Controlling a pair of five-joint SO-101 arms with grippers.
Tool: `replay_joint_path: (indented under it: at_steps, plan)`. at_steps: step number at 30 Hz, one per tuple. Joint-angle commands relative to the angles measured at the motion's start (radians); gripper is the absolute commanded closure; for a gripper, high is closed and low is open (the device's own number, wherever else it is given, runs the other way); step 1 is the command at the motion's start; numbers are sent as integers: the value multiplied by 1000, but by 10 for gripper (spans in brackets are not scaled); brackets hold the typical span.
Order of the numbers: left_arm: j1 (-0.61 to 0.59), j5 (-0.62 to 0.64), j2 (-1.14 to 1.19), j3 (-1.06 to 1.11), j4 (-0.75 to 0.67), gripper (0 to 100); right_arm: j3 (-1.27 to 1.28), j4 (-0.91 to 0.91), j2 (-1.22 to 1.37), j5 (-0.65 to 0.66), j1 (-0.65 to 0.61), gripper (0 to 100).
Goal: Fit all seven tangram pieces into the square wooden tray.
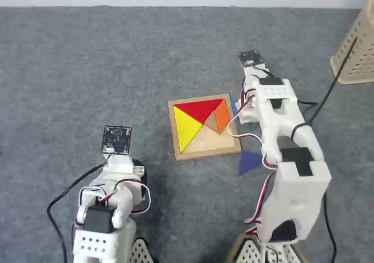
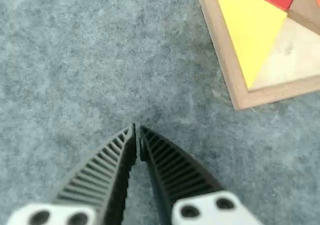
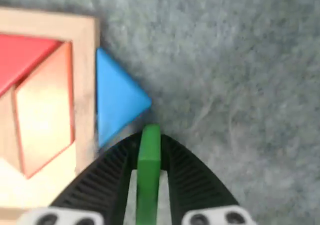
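Grey carpet (image 1: 87, 70); right tool (image 3: 149, 137) clamps green piece (image 3: 148, 160).

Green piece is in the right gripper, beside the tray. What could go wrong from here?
1. The right gripper pinches the green piece edge-on, so on release it may tip or land on the rim of the tray rather than flat inside.
2. The blue triangle lies against that rim just ahead of the gripper; a low pass could shove it.
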Motion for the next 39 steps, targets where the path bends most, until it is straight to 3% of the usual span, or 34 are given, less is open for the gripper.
replay_joint_path:
  at_steps: [1, 9, 15, 19, 23, 31, 39]
  plan:
    - [-2, -5, -15, -8, 5, 987, 49, 5, -160, -18, 2, 991]
    - [-2, -5, -15, -8, 5, 987, 295, -99, -473, -18, -8, 991]
    - [-2, -5, -15, -8, 5, 987, 460, -180, -638, 48, -209, 991]
    - [-2, -5, -15, -8, 5, 987, 519, -214, -638, 199, -372, 991]
    - [-2, -5, -15, -8, 5, 987, 525, -237, -611, 213, -444, 991]
    - [-2, -5, -15, -8, 5, 987, 514, -312, -490, 218, -466, 991]
    - [-2, -5, -15, -8, 5, 987, 416, -205, -410, 265, -466, 991]
